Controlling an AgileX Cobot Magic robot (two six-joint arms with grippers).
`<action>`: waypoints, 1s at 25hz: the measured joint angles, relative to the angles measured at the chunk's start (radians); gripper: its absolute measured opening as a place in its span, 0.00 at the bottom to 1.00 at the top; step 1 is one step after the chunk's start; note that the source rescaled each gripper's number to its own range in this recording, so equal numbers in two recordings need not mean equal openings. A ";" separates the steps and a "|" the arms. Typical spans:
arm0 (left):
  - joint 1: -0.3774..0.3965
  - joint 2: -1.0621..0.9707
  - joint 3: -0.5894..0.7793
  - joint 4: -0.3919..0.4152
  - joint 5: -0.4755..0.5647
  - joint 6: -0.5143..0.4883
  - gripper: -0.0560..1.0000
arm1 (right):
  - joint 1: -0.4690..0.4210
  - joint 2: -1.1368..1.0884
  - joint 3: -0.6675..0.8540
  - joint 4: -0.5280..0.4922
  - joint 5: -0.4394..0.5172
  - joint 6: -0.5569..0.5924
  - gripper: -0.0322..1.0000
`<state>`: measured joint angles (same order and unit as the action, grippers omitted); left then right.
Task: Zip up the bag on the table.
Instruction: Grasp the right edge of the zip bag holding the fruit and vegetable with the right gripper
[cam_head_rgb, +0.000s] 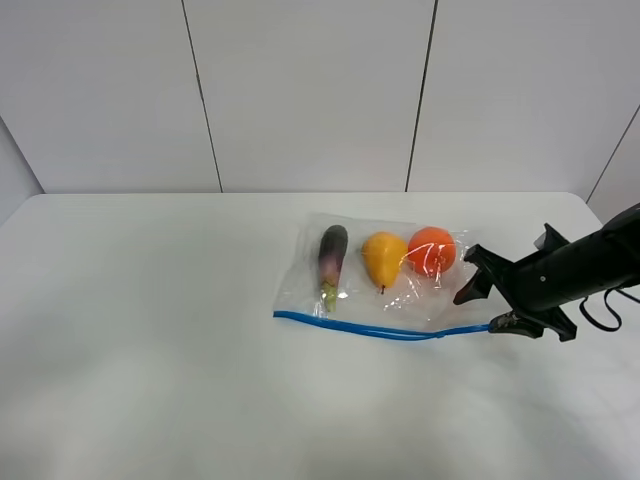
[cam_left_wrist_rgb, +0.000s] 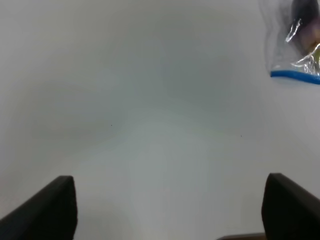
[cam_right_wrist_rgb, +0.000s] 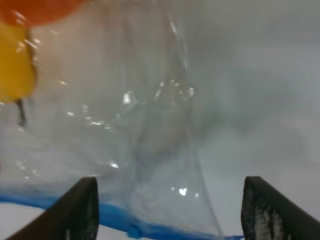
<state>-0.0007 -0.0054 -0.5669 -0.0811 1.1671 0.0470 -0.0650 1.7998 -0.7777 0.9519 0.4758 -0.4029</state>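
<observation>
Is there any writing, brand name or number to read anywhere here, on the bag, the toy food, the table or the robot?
None. No word, label, brand, number or sign shows in any view. The bag is clear plastic with a plain blue zipper strip. The table, the wall panels and the black robot arm carry no visible marking.

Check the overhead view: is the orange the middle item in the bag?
No, the pear lies between the eggplant and the orange in the bag.
</observation>
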 joint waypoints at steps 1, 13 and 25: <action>0.000 0.000 0.000 0.000 0.000 0.000 1.00 | 0.000 0.015 0.000 0.017 0.007 -0.010 0.67; 0.000 0.000 0.000 0.000 0.000 0.000 1.00 | 0.009 0.044 0.000 0.097 0.016 -0.128 0.63; 0.000 0.000 0.000 0.000 0.000 0.000 1.00 | 0.056 0.044 0.000 0.104 0.016 -0.131 0.33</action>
<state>-0.0007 -0.0054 -0.5669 -0.0811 1.1671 0.0470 -0.0092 1.8443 -0.7777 1.0555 0.4917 -0.5336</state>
